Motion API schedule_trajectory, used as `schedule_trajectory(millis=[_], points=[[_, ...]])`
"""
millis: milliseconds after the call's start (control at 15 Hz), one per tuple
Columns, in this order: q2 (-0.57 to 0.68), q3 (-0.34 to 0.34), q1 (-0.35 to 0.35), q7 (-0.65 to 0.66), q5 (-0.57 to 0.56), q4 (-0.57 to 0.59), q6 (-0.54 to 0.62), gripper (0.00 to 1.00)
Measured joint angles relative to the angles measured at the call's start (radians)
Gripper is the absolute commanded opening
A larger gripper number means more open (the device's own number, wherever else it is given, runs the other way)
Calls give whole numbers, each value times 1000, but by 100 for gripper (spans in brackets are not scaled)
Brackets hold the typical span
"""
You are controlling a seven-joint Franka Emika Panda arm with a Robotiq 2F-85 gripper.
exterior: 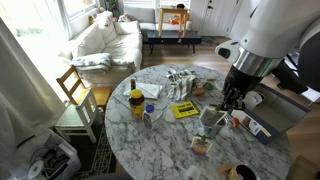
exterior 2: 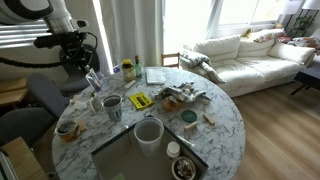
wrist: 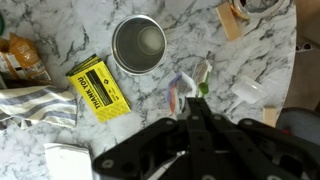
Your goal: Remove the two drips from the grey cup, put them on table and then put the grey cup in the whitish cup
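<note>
Bare surface (wrist: 205,40) lies open on one side of the grey cup (wrist: 138,45), and its mouth is unobstructed from above. The booklet (wrist: 98,88) crowds the cup's other side, nearly touching. A packet (wrist: 182,93) hangs pinched in the hand (wrist: 196,108). In an exterior view the grey cup (exterior 2: 148,132) stands apart with room around it, and a jar (exterior 2: 127,70) is well behind.

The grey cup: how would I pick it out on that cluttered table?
Start at the round marble table and find the flat yellow booklet near its middle. The grey cup stands just beside it. It is round and open-topped with a dark inside, unlike the yellow-lidded jar.
</note>
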Motion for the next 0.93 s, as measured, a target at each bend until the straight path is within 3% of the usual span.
schedule_trajectory(millis=[933], points=[[222, -13, -9, -86, 8, 0, 120, 1]])
